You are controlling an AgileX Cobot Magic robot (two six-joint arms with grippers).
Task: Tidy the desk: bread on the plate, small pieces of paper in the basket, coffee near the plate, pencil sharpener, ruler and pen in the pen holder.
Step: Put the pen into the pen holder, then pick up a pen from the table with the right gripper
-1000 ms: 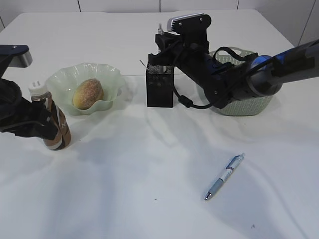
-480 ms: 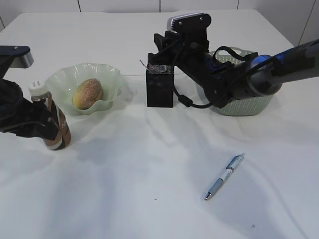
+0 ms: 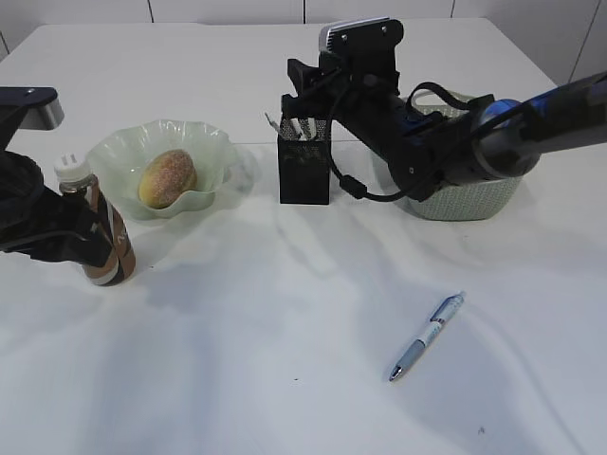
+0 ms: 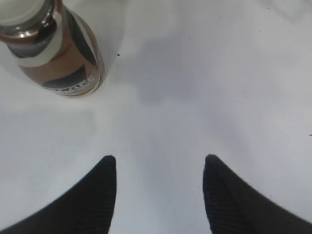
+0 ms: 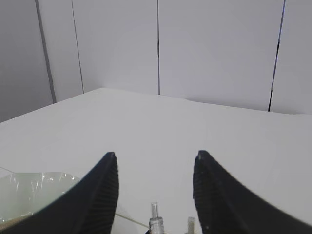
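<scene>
right gripper [image 5: 155, 195]: jaws parted wide with nothing between them, parked right above the pen holder [image 3: 304, 171], where a clear stick-like item is seen poking out of the cup

left gripper [image 4: 158, 195]: spread wide too, nothing gripped, sitting beside the coffee [image 3: 98, 232], which is stood upright near the plate [image 3: 213, 156]

bread [image 3: 168, 177]: already laid on the plate

pen [image 3: 427, 336]: lying flat on the desk [image 3: 285, 379], well apart from both arms, in front of the basket [image 3: 474, 201]

long axis: run diagonally, tip toward the near left, cap toward the far right

nearer arm: the right one, judged the obvious pick, since the pen is found on its side
</scene>
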